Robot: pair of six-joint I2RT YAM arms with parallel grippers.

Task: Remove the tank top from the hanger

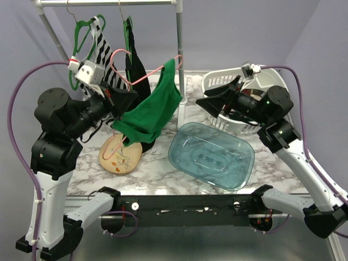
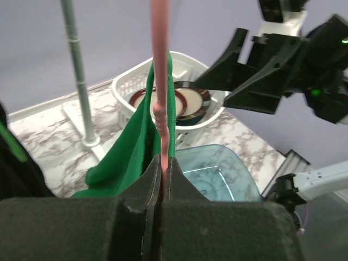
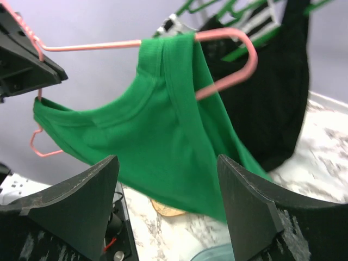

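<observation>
We had the thin pink hanger [image 2: 161, 65] clamped in our left pincer [image 2: 162, 163], its green knit tank top [image 3: 157, 141] hanging just ahead of our wide-open right pincer [image 3: 167, 163], and we judged that a bite catching the hanger too would jam the cloth.

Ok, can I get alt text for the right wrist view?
A green tank top hangs from a pink hanger directly ahead of the open right gripper, whose two black fingers frame the bottom of the view. The left gripper pinches the hanger at the left edge, and a black garment hangs behind, above the marble table.
</observation>
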